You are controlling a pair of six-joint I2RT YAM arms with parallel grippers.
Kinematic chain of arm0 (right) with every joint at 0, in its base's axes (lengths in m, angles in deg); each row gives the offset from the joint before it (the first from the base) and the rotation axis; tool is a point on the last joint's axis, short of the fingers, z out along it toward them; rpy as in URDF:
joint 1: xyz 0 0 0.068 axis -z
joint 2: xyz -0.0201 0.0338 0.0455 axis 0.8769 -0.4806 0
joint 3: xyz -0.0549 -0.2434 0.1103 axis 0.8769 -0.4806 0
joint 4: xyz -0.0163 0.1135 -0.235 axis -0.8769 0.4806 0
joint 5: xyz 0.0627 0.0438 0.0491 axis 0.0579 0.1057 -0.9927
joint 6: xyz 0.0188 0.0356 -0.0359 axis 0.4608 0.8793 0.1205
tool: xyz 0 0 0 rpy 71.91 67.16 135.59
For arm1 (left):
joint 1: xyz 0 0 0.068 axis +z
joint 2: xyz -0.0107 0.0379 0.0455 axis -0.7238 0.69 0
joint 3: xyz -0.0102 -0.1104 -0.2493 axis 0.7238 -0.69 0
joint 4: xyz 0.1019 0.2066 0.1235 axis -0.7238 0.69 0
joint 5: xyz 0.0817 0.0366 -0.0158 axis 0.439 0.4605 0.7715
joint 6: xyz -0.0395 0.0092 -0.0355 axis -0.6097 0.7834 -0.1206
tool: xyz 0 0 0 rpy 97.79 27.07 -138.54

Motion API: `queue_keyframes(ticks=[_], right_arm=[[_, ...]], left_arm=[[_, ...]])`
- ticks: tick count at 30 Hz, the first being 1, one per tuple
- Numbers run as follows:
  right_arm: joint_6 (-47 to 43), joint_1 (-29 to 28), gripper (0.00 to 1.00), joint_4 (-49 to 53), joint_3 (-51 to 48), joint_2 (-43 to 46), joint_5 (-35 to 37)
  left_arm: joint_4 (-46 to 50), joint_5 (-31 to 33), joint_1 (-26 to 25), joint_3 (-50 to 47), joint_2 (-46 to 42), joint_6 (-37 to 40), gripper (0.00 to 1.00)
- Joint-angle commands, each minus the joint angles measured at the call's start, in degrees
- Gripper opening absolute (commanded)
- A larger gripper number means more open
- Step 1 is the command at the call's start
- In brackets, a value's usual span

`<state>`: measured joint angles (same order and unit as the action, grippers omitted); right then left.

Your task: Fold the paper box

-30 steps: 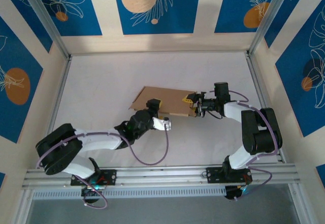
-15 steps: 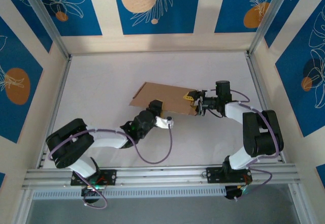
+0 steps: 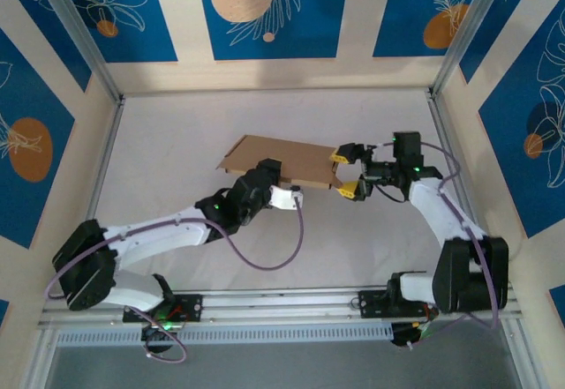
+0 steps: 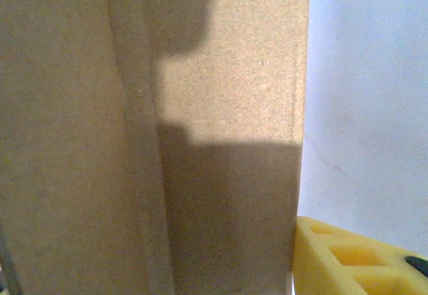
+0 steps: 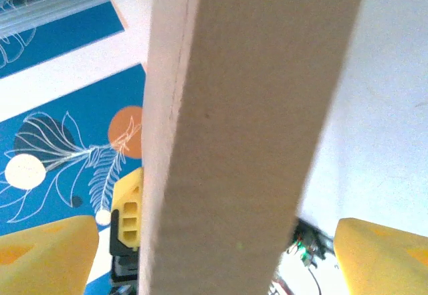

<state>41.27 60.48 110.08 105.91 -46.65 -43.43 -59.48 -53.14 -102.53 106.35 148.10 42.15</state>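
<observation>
two things have changed in the last second. the right gripper (image 3: 347, 172), which was closed narrow on the right end of the cardboard box (image 3: 282, 161), now stands wide. in the overhead view its yellow fingers (image 3: 343, 153) are spread to either side of that end. the right wrist view agrees: the box (image 5: 247, 108) runs up the middle as a tall panel, with one finger (image 5: 40, 255) low on the left, the other low on the right, and daylight between each and the cardboard. so it has let go but has not backed off.

the box has also shifted a little away from the arm bases and toward the left. it is up off the white table, flat and closed, near the middle. the left arm has stretched out after it, and the left gripper (image 3: 267, 177) sits over the near long edge. in the left wrist view the cardboard (image 4: 227, 74) is pressed up close, with one yellow finger (image 4: 341, 258) just beside its edge. i cannot tell from that whether this gripper is pinching the box or only resting against it.

my reading is that a fold has just been pressed home and released. the box looks flattened into shape rather than a loose sheet. whether any flap or tab is left to tuck is hidden from here.
</observation>
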Motion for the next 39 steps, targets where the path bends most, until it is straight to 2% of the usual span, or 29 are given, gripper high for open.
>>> queue_keyframes(ticks=[1,3,5,6,9,11,14,17,19,22,24,26,30,39], right_arm=[[-10.6,5.0,0.91,19.2,2.5,6.7,5.5],[-13.2,7.2,0.89,23.6,4.3,10.4,8.7],[-16.3,7.4,0.81,25.4,6.8,12.9,10.9],[-19.4,6.7,0.75,28.3,9.5,13.5,14.6],[-27.9,2.5,0.67,35.4,16.5,14.3,27.7],[-31.8,0.0,0.65,37.5,18.6,14.8,32.5],[-37.6,-4.4,0.6,37.1,18.4,16.6,34.1],[-35.8,-5.8,0.6,35.5,15.8,18.3,37.8],[-31.3,-2.0,0.57,34.7,13.3,17.6,33.1],[-24.4,3.3,0.53,31.2,8.2,14.4,19.9],[-19.6,3.5,0.51,26.4,3.6,11.9,12.7],[-14.1,2.5,0.46,19.7,-1.1,10.7,9.6],[-6.2,-1.8,0.42,10.2,-6.2,8.4,9.1],[1.0,-10.8,0.42,-0.2,-6.1,0.0,9.3]], left_arm=[[21.1,-3.5,-0.4,7.5,-2.9,-6.9,0.53],[31.6,-6.2,-0.5,12.9,-2.4,-11.1,0.53],[41.0,-8.6,-0.6,17.5,-0.8,-14.7,0.53],[45.6,-9.7,-0.7,20.0,0.4,-16.8,0.53],[55.8,-13.6,-0.7,24.4,3.3,-20.5,0.53],[58.0,-15.1,-0.8,25.1,4.3,-22.5,0.53],[60.0,-18.2,-0.8,25.6,5.7,-23.5,0.52],[60.2,-18.3,-0.9,26.6,7.8,-24.5,0.49],[58.1,-17.7,-1.1,25.2,7.3,-24.0,0.47],[51.5,-18.8,-1.6,19.6,3.7,-22.6,0.46],[49.4,-21.0,-1.7,16.7,1.5,-22.2,0.48],[49.6,-21.8,-1.7,16.1,1.3,-22.4,0.49],[52.1,-21.9,-1.7,18.1,3.3,-22.5,0.49],[52.9,-23.7,-1.7,21.6,4.9,-22.4,0.48]])
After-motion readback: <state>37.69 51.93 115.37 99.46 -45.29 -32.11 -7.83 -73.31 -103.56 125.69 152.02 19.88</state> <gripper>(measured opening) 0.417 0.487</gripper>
